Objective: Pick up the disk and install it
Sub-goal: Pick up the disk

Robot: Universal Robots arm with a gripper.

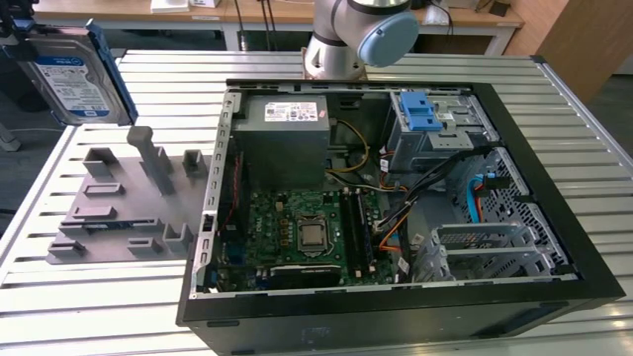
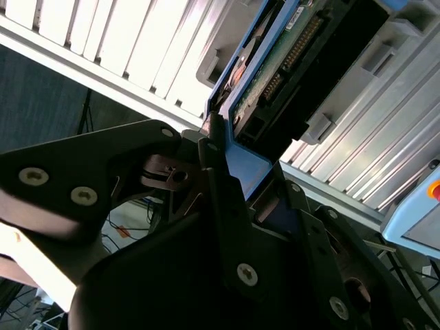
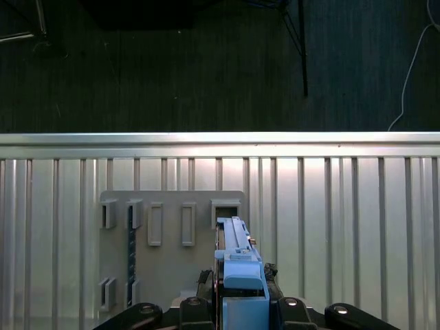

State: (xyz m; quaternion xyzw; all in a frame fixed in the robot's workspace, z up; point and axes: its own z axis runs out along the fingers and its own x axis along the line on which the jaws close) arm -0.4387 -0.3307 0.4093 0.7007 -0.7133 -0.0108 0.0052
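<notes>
The hand point(image 2: 237, 172) is clamped on the disk point(image 1: 74, 74), with its black fingers point(image 2: 213, 155) pressed on both sides of the blue frame at one end of the disk. In the exterior view the disk is up in the air at the top of the exterior view's left side. It stands on its edge, tilted a little, and the hand grips it by its top corner. It touches nothing else. The disk is flat and silver, with a white and blue sticker on its face and a blue plastic frame around it. In the second wrist view its other face shows a green board and a dark row of pins. In the first wrist view the disk is seen from its thin edge, sticking out from the hand over a grey holder plate point(image 3: 172, 234) with little slots. That plate lies on the desk point(image 1: 99, 297), which is made of shiny metal slats. The open computer box point(image 1: 514, 148) lies on the desk beside the plate, well apart from the disk.
</notes>
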